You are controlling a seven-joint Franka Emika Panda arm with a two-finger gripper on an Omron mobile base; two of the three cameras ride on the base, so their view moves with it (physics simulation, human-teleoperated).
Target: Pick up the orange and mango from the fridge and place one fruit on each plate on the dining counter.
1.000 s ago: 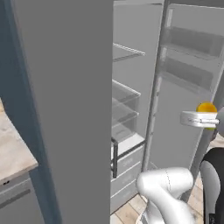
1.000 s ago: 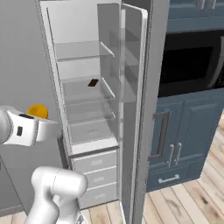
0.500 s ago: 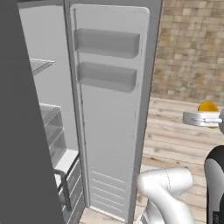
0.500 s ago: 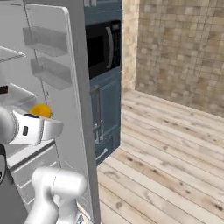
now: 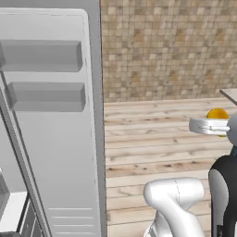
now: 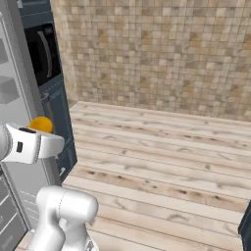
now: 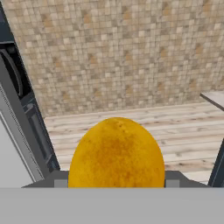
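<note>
Clamped between my fingers, low at centre of the hand view, my gripper (image 7: 116,186) holds the mango (image 7: 116,153). At the left base view's right edge the fruit peeks above my hand; the fridge (image 5: 51,139) door fills its left.

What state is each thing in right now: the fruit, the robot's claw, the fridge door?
Mango: yellow-orange oval fruit, held up off the floor between the gripper's fingers.
Gripper: shut on the mango, carried in front of the tiled wall.
Fridge door: swung open, its two inner door shelves bare.
Dining counter: just a corner in view at the right edge; no plate visible on that part.
</note>
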